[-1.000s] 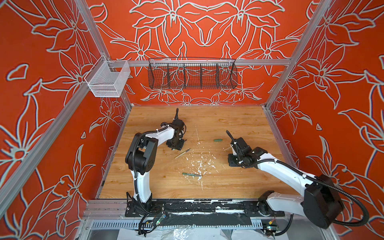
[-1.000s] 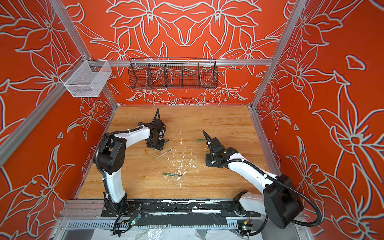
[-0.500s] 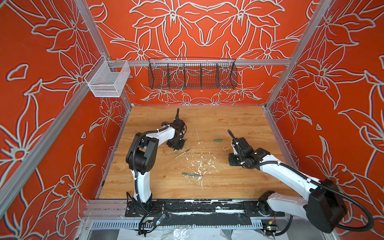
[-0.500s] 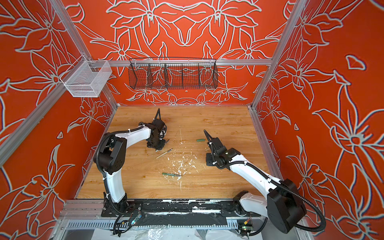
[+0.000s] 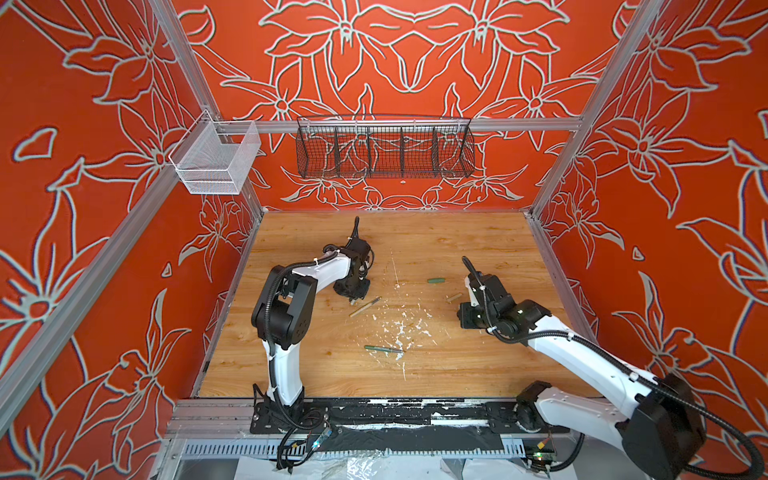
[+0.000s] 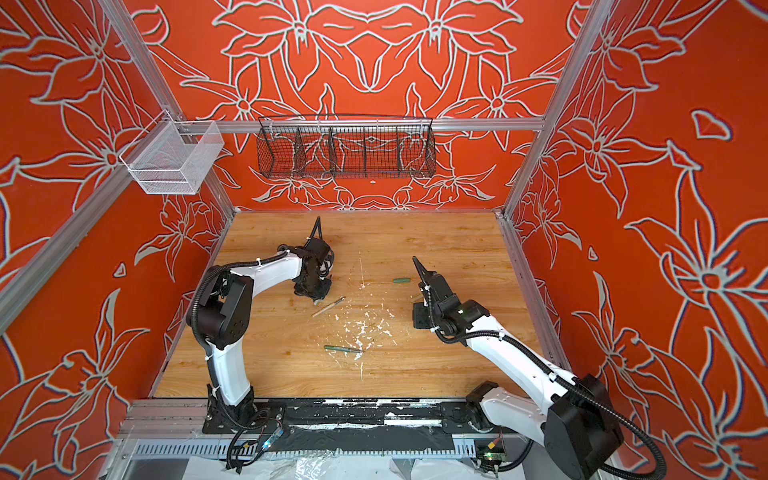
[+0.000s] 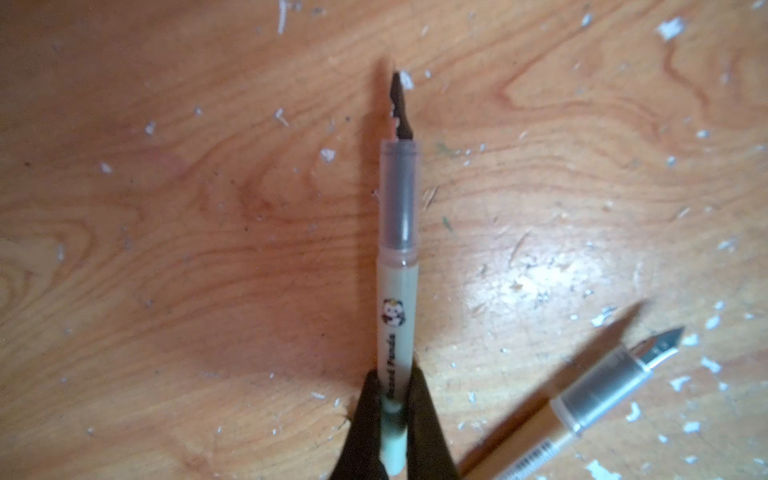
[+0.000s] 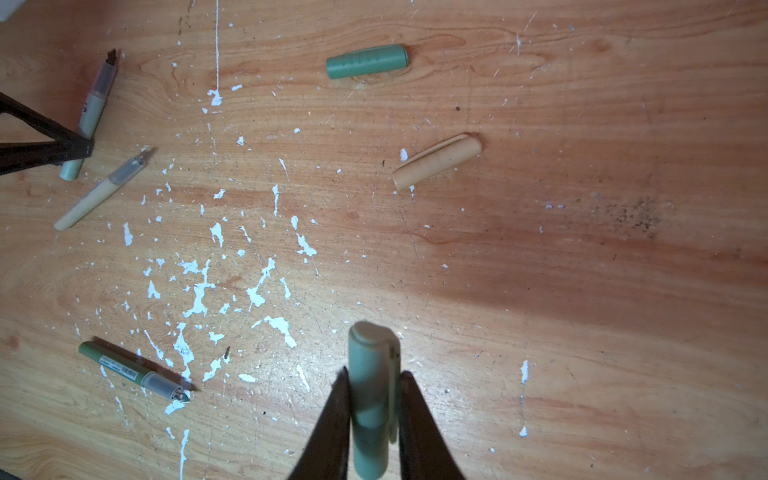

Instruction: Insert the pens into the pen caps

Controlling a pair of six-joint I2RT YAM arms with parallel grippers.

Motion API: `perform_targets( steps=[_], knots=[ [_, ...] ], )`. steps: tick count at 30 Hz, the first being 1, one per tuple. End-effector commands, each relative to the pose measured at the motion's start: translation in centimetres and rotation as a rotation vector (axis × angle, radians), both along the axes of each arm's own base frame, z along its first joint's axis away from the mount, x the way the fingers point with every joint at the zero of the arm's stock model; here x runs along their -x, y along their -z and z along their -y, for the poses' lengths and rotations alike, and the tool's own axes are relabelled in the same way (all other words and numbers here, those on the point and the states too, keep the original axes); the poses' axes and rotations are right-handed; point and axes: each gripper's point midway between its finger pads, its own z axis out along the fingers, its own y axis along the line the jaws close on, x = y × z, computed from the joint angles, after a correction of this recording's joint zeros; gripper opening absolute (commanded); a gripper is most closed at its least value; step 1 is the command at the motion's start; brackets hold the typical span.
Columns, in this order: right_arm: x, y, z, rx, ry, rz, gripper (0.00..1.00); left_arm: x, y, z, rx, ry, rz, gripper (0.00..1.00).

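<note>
Left fingers (image 7: pixel 368 415) clamped on the pale green pen (image 7: pixel 397 316) near its back end, leaving the clear collar and dark nib free ahead, presumably for feeding into a cap. Held low over the bench (image 7: pixel 166 208); lifted or resting on it, hard to tell.

Right fingers (image 8: pixel 332 424) closed around the light green cap (image 8: pixel 372 374) at mid-length, rounded end with the clip pointing away from the wrist. Open mouth hidden behind the grip, so probably in need of turning before meeting the nib. Well apart from the left pair: no joining yet.

Further out, tan pen (image 7: pixel 582 407) lying just beside the held one, with a grey see-through collar and steel nib. Dark green pen (image 8: pixel 133 370) flat at the edge of the white flecks (image 8: pixel 199 291). Tan cap (image 8: pixel 436 162) and dark green cap (image 8: pixel 365 61) loose and apart, both smooth stubby tubes. Glossy, scuffed wood grain underneath; slim round barrels likely to roll if nudged.
</note>
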Motion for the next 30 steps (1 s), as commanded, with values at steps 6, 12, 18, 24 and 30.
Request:
perform_targets(
  steps=[6,12,18,24,30],
  knots=[
    [-2.8,-4.6,-2.1,-0.121,-0.01,0.15,0.21,-0.5,-5.9,2.1,0.049,0.05,0.085,0.0],
    [-4.9,-11.0,-4.2,-0.272,-0.041,0.343,0.21,1.9,-13.0,7.8,0.28,0.162,0.268,0.0],
    [-5.3,-16.5,-5.3,-0.414,-0.066,0.501,0.21,6.2,-18.7,12.7,0.561,0.274,0.411,0.0],
    [-4.7,-19.9,-5.1,-0.534,-0.054,0.617,0.21,9.8,-21.1,15.7,0.632,0.388,0.486,0.0],
    [-3.6,-22.7,-4.5,-0.649,-0.04,0.722,0.22,11.2,-22.1,17.2,0.653,0.439,0.465,0.0]
  ],
)
